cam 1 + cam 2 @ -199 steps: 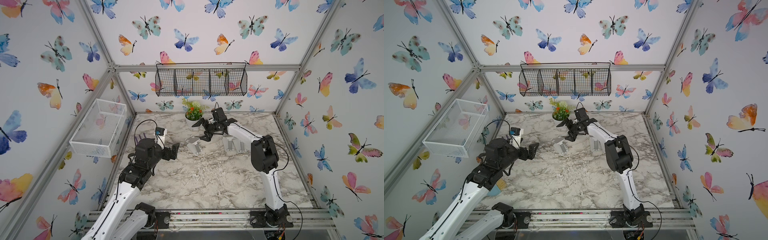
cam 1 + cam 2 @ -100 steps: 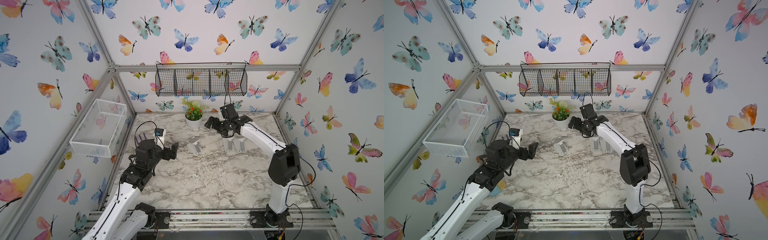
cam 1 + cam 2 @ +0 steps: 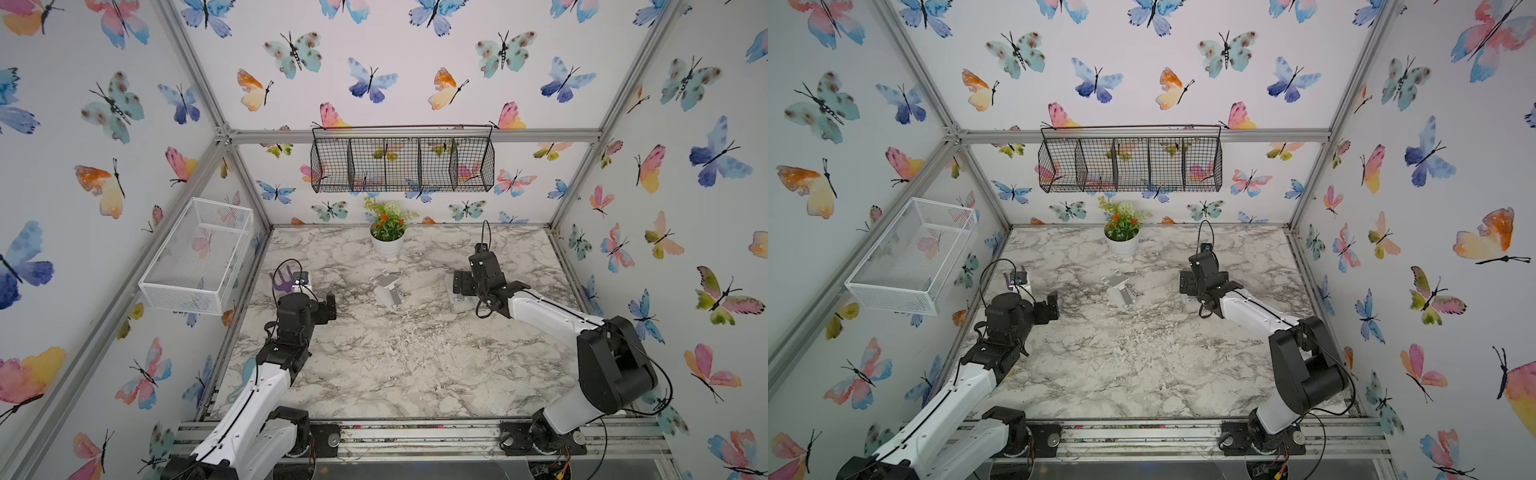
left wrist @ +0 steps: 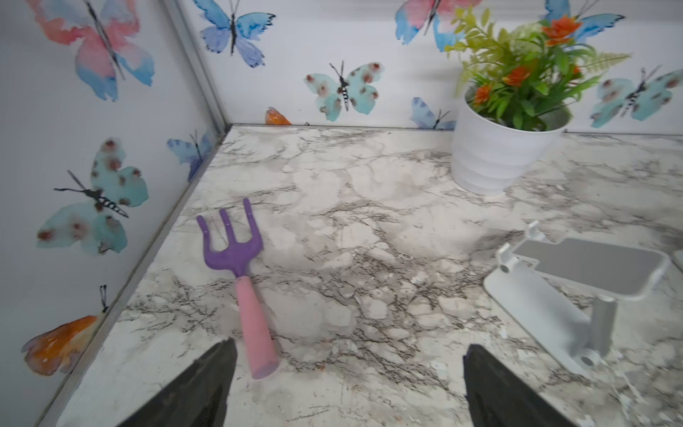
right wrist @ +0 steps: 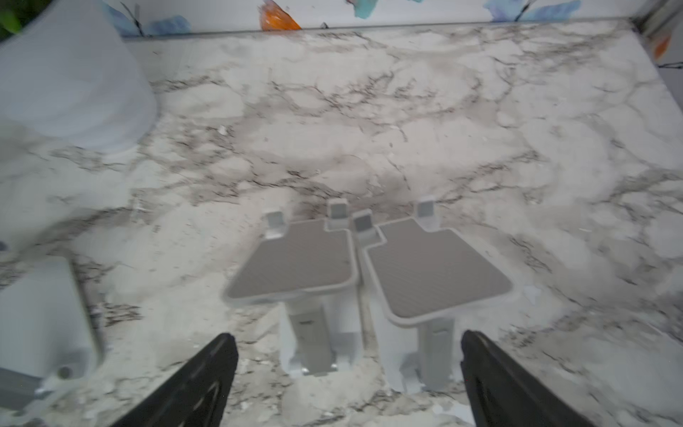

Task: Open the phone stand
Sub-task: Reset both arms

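Note:
A white phone stand [image 3: 387, 290] [image 3: 1120, 291] sits mid-table, its grey-faced plate raised on a short arm above the flat base; the left wrist view has this phone stand [image 4: 576, 292] off to one side. My left gripper [image 3: 325, 308] [image 3: 1050, 306] [image 4: 350, 343] hovers open to its left, holding nothing. My right gripper [image 3: 486, 286] [image 3: 1207, 289] [image 5: 347, 332] hangs open over two more white stands [image 3: 456, 297], the left stand [image 5: 295, 266] and the right stand [image 5: 436, 275] standing side by side just ahead of its jaws, untouched.
A purple and pink toy rake [image 4: 240, 281] [image 3: 283, 282] lies by the left wall. A white pot of flowers [image 3: 387, 243] [image 4: 499, 159] stands at the back. A black wire basket [image 3: 403, 164] hangs on the back wall, a white mesh bin [image 3: 199, 257] on the left wall.
My right gripper has left the middle stand and swung right and back toward the front, ending above the pair of stands. My left gripper has drawn back slightly.

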Robot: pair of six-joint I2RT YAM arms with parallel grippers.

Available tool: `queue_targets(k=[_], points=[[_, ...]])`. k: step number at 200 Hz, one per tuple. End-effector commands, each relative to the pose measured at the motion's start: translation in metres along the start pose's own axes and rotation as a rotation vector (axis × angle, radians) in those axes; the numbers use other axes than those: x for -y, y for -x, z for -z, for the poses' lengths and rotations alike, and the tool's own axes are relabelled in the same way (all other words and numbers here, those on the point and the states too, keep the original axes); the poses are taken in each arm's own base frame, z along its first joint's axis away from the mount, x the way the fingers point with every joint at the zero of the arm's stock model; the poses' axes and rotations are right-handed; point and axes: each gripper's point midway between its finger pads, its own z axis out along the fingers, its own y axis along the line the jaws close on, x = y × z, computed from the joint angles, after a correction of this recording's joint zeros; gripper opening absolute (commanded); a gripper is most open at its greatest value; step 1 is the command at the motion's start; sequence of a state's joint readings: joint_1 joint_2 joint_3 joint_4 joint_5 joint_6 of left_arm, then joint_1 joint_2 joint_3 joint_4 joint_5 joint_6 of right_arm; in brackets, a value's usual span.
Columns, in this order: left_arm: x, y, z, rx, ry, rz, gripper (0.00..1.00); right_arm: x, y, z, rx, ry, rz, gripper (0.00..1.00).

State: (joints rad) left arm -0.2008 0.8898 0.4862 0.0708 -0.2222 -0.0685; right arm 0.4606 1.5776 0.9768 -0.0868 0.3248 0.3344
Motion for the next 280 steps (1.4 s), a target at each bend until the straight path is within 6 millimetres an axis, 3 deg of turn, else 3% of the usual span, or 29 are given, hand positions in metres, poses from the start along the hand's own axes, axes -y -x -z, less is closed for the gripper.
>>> queue_targets(k=[1,31,71,88,121,168,192,219,228,243,261,280], points=[[-0.026,0.013,-0.009,0.120,0.117,0.070,0.98,0.039,0.025,0.009,0.134,-0.082,-0.005,0.98],[-0.039,-0.013,-0.021,0.119,0.191,0.072,0.98,0.076,0.008,0.004,0.180,-0.155,0.043,0.98],[-0.053,-0.039,-0.031,0.133,0.200,0.088,0.98,0.117,-0.021,-0.020,0.152,-0.182,0.031,0.98],[-0.066,-0.040,-0.032,0.161,0.232,0.123,0.98,0.121,-0.029,-0.021,0.172,-0.199,0.084,0.98],[-0.072,-0.030,-0.037,0.209,0.218,0.133,0.98,0.126,-0.044,-0.007,0.226,-0.196,0.083,0.98],[-0.065,-0.029,-0.032,0.250,0.160,0.150,0.98,0.123,-0.032,-0.002,0.321,-0.164,0.091,0.98],[-0.054,-0.039,-0.047,0.234,0.113,0.117,0.98,0.125,-0.021,0.006,0.422,-0.130,0.059,0.98],[-0.044,-0.041,-0.055,0.220,0.102,0.074,0.98,0.126,-0.034,0.014,0.521,-0.099,0.019,0.98],[-0.044,-0.043,-0.056,0.216,0.103,0.073,0.98,0.126,-0.030,0.021,0.590,-0.091,0.023,0.98],[-0.043,-0.042,-0.056,0.215,0.107,0.070,0.98,0.124,-0.037,0.009,0.488,-0.085,0.029,0.98],[-0.043,-0.043,-0.056,0.213,0.107,0.068,0.98,0.125,-0.031,0.016,0.561,-0.083,0.028,0.98],[-0.044,-0.043,-0.055,0.215,0.108,0.069,0.98,0.125,-0.036,0.011,0.501,-0.087,0.025,0.98]])
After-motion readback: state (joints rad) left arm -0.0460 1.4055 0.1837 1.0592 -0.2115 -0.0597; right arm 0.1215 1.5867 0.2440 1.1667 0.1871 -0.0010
